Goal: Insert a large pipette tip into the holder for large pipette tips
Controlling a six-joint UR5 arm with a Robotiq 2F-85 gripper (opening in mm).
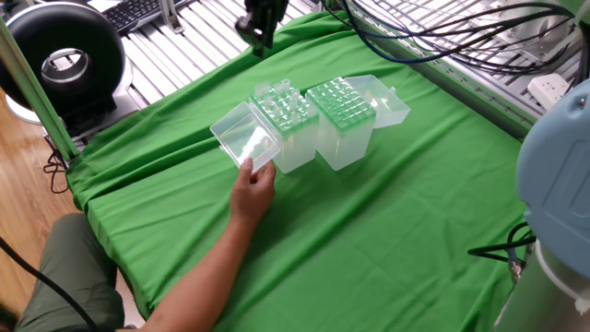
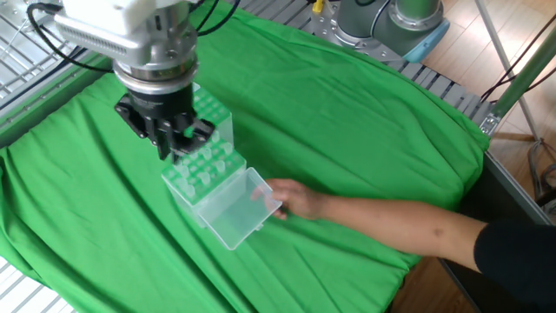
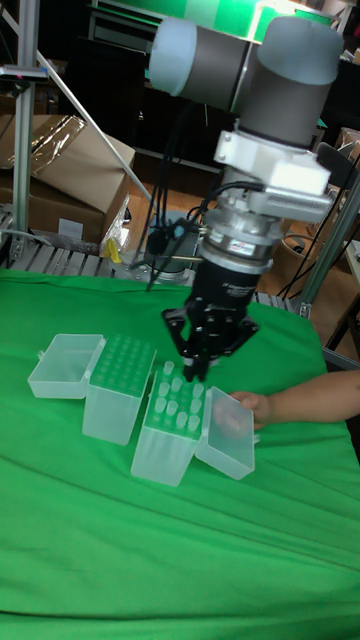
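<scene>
Starting at the left of the tall fixed view, a grid-topped box (image 3: 118, 388) stands on the green cloth (image 3: 180, 560), with its clear lid (image 3: 64, 366) folded open to its left side. Touching it on the right is the holder for large pipette tips (image 3: 168, 428), a translucent box with wide holes in its greenish top. Several clear tips (image 1: 284, 88) stand up across that grid. Which of them is the task's large pipette tip cannot be told, and no separate tip shows below the fingers.

The gripper (image 3: 194, 380) hangs straight down, right over the rear part of the holder's grid. Its dark fingers are drawn close together. Whether they pinch anything cannot be told from any view.

Farther right, the holder's hinged lid (image 3: 226, 432) lies open and tilted outward. A person's hand (image 3: 262, 407) touches the lid's outer edge, with the forearm reaching in from the right.

In the other fixed view the gripper (image 2: 175, 146) covers the far end of the holder (image 2: 205, 172), and the hand (image 2: 295, 200) is at the lid's corner.
</scene>
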